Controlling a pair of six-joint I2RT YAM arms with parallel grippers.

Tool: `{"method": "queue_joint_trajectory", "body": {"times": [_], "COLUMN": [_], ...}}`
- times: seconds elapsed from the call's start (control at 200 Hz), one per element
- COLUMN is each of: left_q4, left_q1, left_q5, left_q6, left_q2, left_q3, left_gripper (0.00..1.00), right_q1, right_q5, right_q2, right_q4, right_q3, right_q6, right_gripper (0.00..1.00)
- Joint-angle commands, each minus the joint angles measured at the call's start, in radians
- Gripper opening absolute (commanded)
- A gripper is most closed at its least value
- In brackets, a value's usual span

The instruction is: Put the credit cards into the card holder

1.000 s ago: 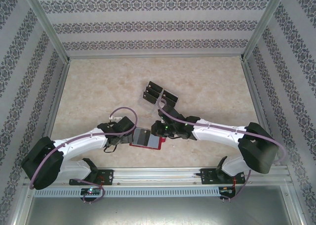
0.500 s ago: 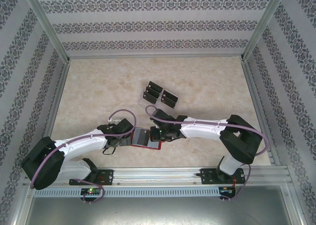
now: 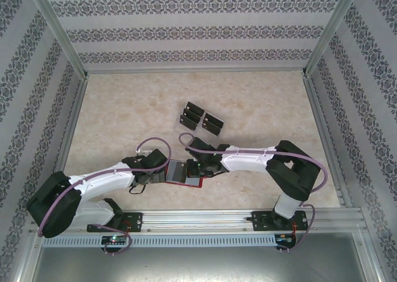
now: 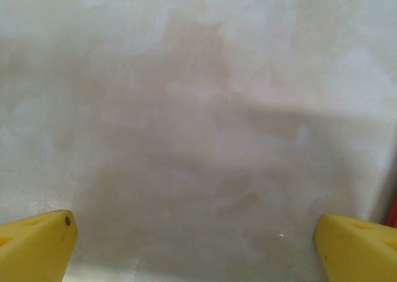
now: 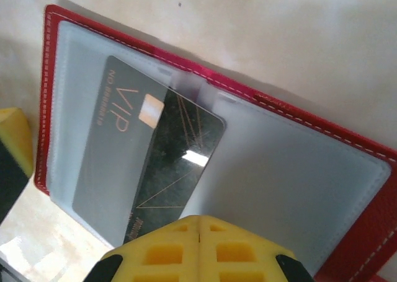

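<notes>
Right gripper (image 5: 198, 245): yellow fingertips pressed together, seam closed. They sit at the near edge of a black credit card (image 5: 142, 164). I cannot tell whether the card's edge is caught between them.

The card is black with "VIP" in orange lettering, a small pale chip and thin orange lines. It lies tilted inside the open card holder (image 5: 379, 226). Its left part is under the frosted clear sleeve (image 5: 80, 108) of the left leaf, and its right part is bare and glossy, reaching across the centre fold. The right leaf's sleeve (image 5: 291, 183) holds nothing.

The card holder is red with white stitching along the rim. It lies spread flat on the pale marbled table (image 5: 279, 34).

Top view: the card holder (image 3: 180, 172) lies near the front edge of the table (image 3: 124, 114), between the two grippers. The right gripper (image 3: 197, 168) is over its right half.

Left gripper (image 4: 198, 232): fingers spread wide with bare table between them and nothing held. In the top view it (image 3: 156, 170) rests just beside the holder's left edge.

Other credit cards (image 3: 201, 118): a cluster of dark rectangles farther out on the table, well apart from the holder.
</notes>
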State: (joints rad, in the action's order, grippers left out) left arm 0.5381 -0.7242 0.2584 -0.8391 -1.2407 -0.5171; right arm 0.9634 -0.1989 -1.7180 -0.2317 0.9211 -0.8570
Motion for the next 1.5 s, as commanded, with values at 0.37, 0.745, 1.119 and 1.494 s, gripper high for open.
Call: {"method": "queue_joint_trajectory", "body": {"times": [0.37, 0.745, 1.119, 1.494], "left_q4": [-0.045, -0.056, -0.056, -0.058], "left_q1": [0.005, -0.002, -0.007, -0.009], "left_q5": [-0.033, -0.037, -0.035, -0.034], "left_q6": [0.015, 0.009, 0.009, 0.009], "left_q2": [-0.014, -0.025, -0.020, -0.021], "left_q3": [0.038, 0.042, 0.045, 0.047], "left_gripper": [1.00, 1.00, 1.00, 1.00], "right_q1": [0.015, 0.021, 0.021, 0.021], "right_q5": [-0.017, -0.018, 0.014, 0.004], "right_q2": [-0.096, -0.068, -0.002, -0.053], "right_q4": [0.007, 0.008, 0.008, 0.022], "right_q3": [0.116, 0.134, 0.034, 0.049], "right_q6": [0.017, 0.013, -0.013, -0.010], "right_gripper": [0.00, 0.00, 0.00, 0.00]}}
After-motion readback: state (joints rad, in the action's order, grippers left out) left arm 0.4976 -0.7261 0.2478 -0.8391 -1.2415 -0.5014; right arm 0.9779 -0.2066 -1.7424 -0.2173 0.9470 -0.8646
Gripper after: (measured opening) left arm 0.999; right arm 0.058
